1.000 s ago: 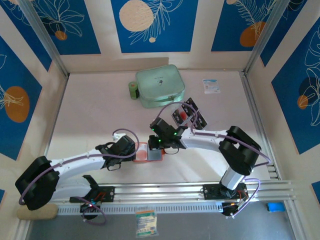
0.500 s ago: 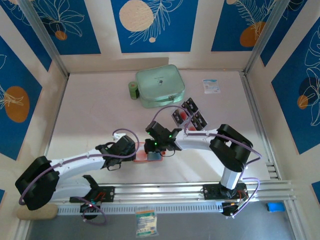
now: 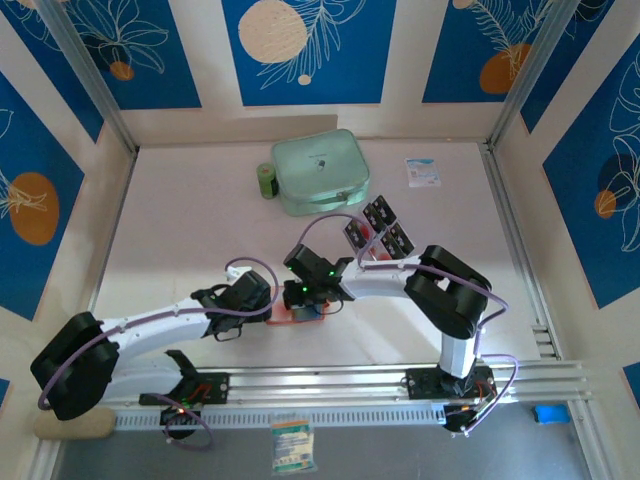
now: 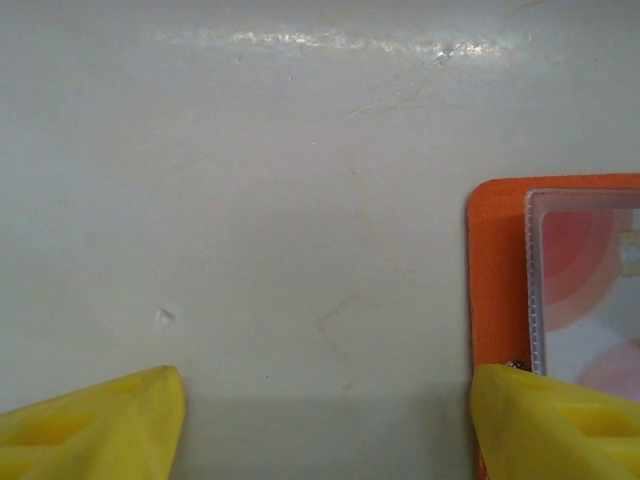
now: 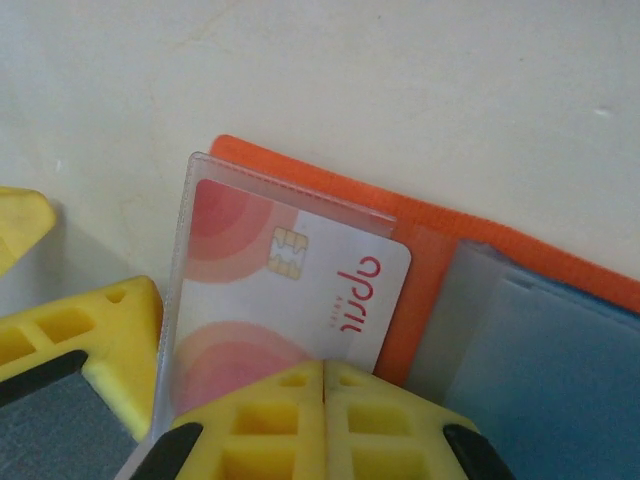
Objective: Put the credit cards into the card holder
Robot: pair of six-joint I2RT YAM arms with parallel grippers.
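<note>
The left gripper (image 4: 325, 400) sat low with its jaws spread wide. The right gripper (image 5: 325, 395) angled toward it, fingertips pressed together.

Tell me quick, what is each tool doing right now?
Left tool: open, holding nothing, one side over the card holder's edge.
Right tool: closed, pinching nothing, nose against the credit card.

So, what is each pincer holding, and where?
Right pincer closed, holding nothing, tips against the credit card, its far end in the card holder pocket; left pincer open, holding nothing.
</note>
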